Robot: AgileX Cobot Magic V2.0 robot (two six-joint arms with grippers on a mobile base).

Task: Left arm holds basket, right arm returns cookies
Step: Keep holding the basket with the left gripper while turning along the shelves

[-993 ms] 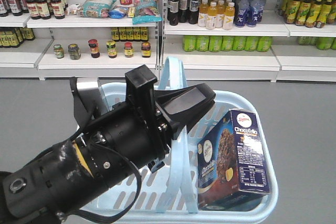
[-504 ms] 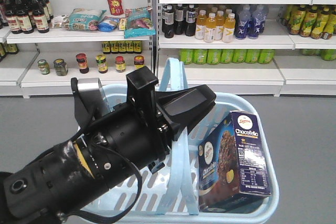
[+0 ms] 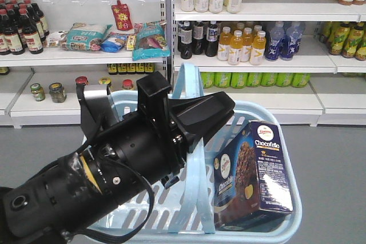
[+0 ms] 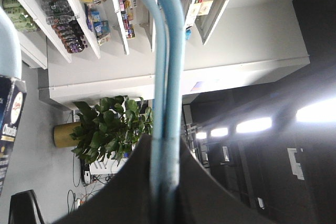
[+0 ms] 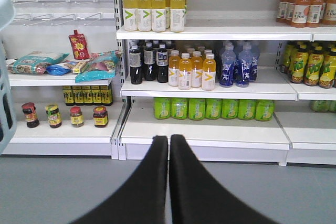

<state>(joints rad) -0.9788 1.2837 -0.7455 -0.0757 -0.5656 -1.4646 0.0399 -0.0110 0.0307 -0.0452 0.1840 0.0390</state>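
Cookies [image 3: 254, 175] inside the basket [image 3: 257, 108], beside its handles [image 4: 167, 77]; left jaws tight on those handles, right jaws pressed together.

In the front view the left arm [image 3: 86, 184] covers the left half of the basket [image 3: 251, 107] and runs off the lower left corner. The left tool [image 3: 220, 110] hides the spot where it meets the handles [image 3: 197, 192]. The foot of the cookie box [image 3: 254, 175] sits behind the rim, and its small print is unreadable. Jars [image 3: 81, 80] behind the arm show only in part. The left wrist view cuts the box [image 4: 8, 124] to a sliver. In the right wrist view the bottom edge cuts the right tool [image 5: 169, 139], and the basket [image 5: 5, 103] is only a strip.
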